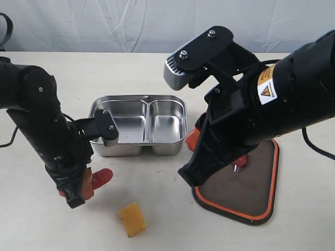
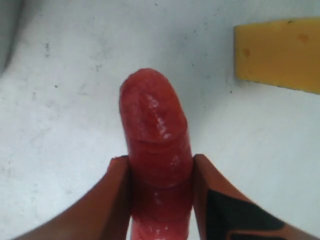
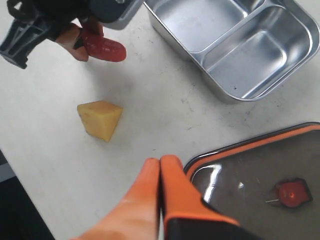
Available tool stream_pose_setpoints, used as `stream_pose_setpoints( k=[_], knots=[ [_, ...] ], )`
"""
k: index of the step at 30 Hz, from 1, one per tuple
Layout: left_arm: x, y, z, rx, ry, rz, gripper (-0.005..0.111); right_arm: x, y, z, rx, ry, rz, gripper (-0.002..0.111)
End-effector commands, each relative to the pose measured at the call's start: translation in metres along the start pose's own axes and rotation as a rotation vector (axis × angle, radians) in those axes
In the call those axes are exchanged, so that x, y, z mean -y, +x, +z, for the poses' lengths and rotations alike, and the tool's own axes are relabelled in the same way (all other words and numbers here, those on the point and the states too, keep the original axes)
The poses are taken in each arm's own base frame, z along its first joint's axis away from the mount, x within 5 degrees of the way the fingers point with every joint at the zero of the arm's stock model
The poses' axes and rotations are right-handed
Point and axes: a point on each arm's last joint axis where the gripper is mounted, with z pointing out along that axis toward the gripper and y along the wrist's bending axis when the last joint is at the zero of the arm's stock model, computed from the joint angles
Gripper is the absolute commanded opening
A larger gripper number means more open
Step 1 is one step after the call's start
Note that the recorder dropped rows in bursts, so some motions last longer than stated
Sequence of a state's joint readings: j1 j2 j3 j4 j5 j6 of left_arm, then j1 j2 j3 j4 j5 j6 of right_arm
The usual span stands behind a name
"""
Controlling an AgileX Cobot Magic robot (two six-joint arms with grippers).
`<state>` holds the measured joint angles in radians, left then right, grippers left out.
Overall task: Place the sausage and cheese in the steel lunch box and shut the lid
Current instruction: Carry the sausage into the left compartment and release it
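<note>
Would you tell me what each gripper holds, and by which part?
Left gripper clamps the sausage near one end, the other end protruding. Right gripper is shut on nothing.

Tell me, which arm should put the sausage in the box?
Left. The left gripper grips the sausage near the steel lunch box. The right gripper is shut, empty, near the lid.

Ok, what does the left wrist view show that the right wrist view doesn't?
Only the left wrist view: a close look at the left tool clamping the sausage from both sides. Only the right wrist view: the empty steel lunch box, the lid beside it, and the shut right tool. Both: the held sausage and the cheese lying loose nearby.
</note>
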<state>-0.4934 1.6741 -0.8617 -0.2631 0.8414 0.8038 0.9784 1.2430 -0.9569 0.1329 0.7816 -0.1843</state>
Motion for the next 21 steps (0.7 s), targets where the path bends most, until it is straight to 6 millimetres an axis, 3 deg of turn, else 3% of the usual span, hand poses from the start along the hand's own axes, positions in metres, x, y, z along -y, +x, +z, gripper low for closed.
stream_pose_setpoints(
  k=[1, 6, 12, 17, 21],
  knots=[
    [0.003, -0.006, -0.026, 0.121, -0.097, 0.006, 0.0, 0.001, -0.002, -0.003, 0.013, 0.013, -0.008, -0.001],
    [-0.006, -0.021, -0.047, 0.352, -0.265, -0.042, 0.0, 0.002, -0.001, -0.003, 0.011, 0.021, -0.017, -0.001],
    [-0.026, -0.046, -0.058, 0.477, -0.371, -0.064, 0.0, 0.002, -0.001, -0.003, 0.005, 0.02, -0.015, -0.001],
    [-0.052, -0.063, -0.051, 0.484, -0.387, -0.097, 0.0, 0.001, 0.0, -0.01, 0.021, 0.021, -0.004, -0.001],
    [-0.07, -0.065, -0.038, 0.463, -0.363, -0.178, 0.0, 0.0, 0.003, -0.017, 0.013, 0.023, -0.004, -0.001]
  ],
)
